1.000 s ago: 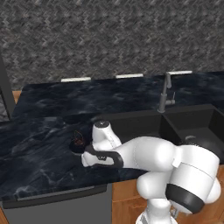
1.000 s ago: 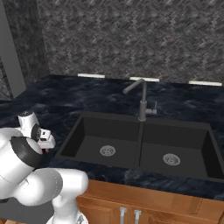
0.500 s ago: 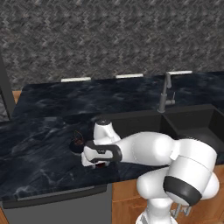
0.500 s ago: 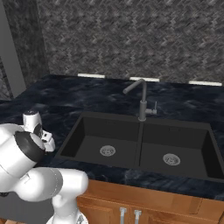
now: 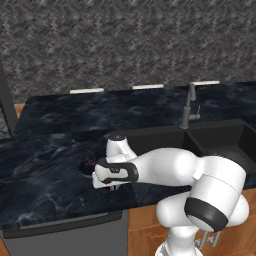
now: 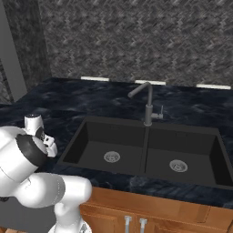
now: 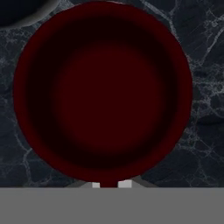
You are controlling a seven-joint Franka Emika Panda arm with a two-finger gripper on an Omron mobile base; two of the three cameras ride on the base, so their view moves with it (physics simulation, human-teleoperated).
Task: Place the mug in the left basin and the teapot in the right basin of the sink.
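**Now the hand is down over the mug**

Over the last second I have brought the hand slightly higher and further out over the worktop [image 5: 45,170] to the left of the sink [image 6: 145,150]. In the left base view the wrist has stayed at almost the same height beside the dark things on the stone, and the forearm now lies nearly level. In the right base view the wrist has crept up and slightly toward the sink.

From the hand camera, the mug [image 7: 103,89] sits directly below me, its dark red mouth open toward the lens and roughly centred. At the top left corner of that view a dark rounded shape cuts in just beside the rim; I take it for the teapot [image 7: 22,11], though too little shows to be sure. In the left base view a thin reddish arch [image 5: 89,156] shows just left of the wrist, likely its handle.

Only pale tabs of the fingers [image 7: 124,184] peek out under the rim, closed on the mug's handle.

Both basins, left basin [image 6: 107,150] and right basin [image 6: 182,157], hold nothing yet. I judge this the first pick, with the mug gripped by its handle.
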